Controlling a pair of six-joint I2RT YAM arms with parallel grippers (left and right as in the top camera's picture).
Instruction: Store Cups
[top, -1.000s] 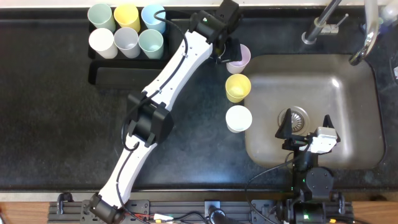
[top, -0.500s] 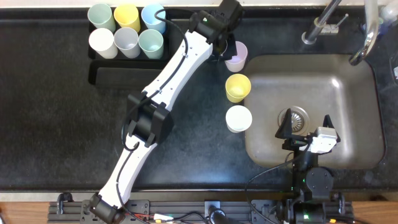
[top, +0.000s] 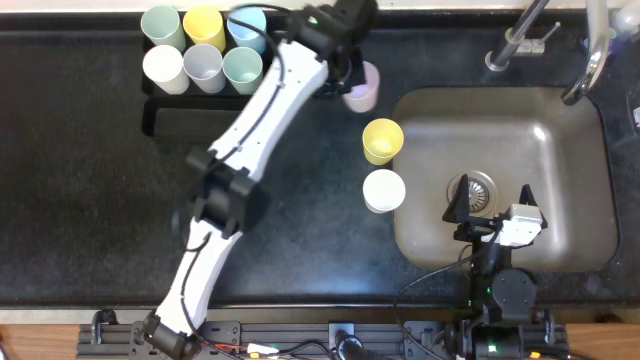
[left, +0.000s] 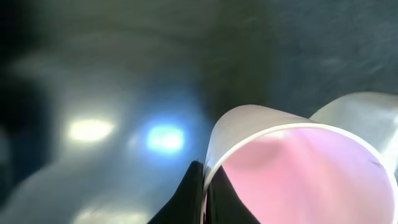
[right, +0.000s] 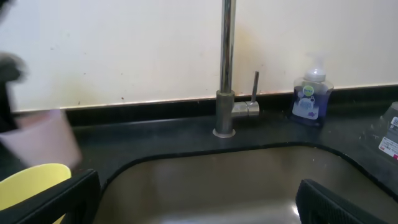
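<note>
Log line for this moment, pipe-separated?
left gripper shut on pink cup | right gripper open over sink | yellow cup, white cup on counter

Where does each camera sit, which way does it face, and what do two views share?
Top view: above the worktop, looking down; both arms show, left gripper holding the pink cup.
Left wrist view: on the left wrist, close on that cup's rim; own fingers show.
Right wrist view: over the sink, facing the faucet; own open fingers show.
Shared: the pink cup, in all three.

Pink cup (left: 298, 168) runs off the view's edge, both tips of the left tool (left: 202, 193) showing; table (left: 336, 37) beyond, all blur.
</note>
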